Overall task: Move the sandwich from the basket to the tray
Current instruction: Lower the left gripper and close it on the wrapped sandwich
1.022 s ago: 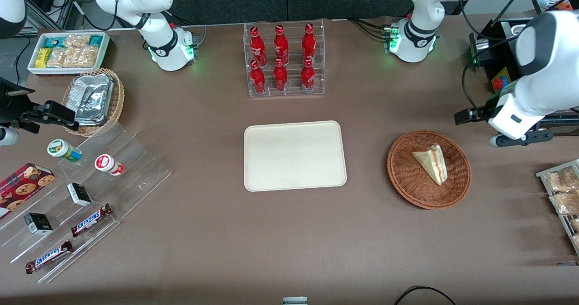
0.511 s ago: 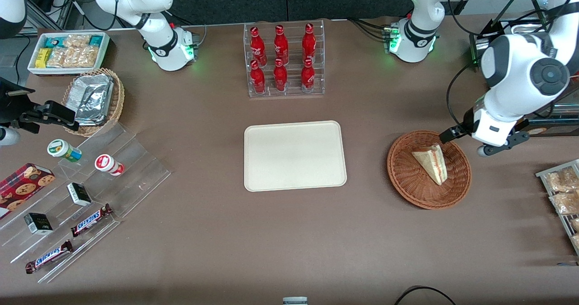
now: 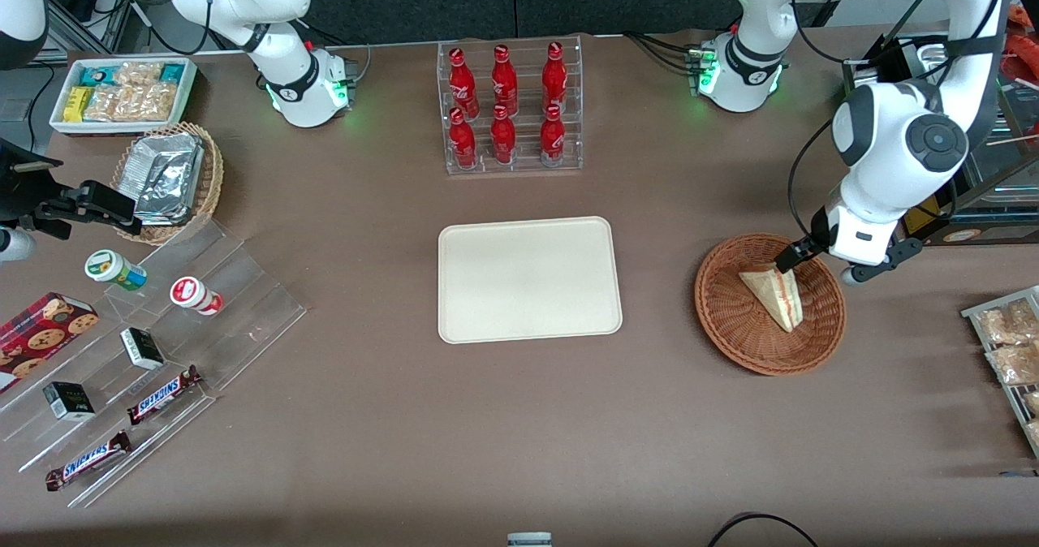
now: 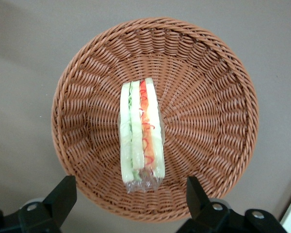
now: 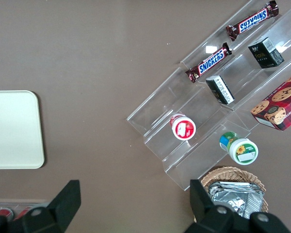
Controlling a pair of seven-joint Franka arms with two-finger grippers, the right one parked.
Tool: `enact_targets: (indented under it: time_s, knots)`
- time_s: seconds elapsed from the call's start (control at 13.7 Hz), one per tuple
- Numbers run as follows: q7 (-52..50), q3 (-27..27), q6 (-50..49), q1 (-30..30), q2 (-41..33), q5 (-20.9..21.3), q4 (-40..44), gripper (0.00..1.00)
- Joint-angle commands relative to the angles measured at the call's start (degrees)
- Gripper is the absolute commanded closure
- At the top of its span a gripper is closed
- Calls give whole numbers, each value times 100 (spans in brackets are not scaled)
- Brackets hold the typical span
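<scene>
— Sandwich (image 3: 773, 291) hasn't budged, has it? It lies in the reddish-brown basket (image 3: 735, 332), toward the working arm's end of the table, well apart from the cream tray (image 3: 529, 279).

— No, but the arm has swung in. A second ago its gripper (image 3: 789, 256) hung out past the basket; now it sits above the rim, over the wedge's wide end.

— Holding anything?

— Nothing. From the wrist camera the fingers (image 4: 63, 193) are spread wide with the sandwich (image 4: 140, 133) between them, untouched. I'd say it's lining up for the grasp.

— Which way does it point?

— Its tip aims toward the front camera, wide end away. Filling edge faces up, the long axis running between the open fingers.
</scene>
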Motion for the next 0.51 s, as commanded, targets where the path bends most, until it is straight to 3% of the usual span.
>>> enact_targets:
  time_s: [0.0, 0.44]
  knots:
    - [-440, -12, 452, -21, 179, 108, -101, 0]
    - [-985, -21, 1130, -38, 583, 108, -216, 0]
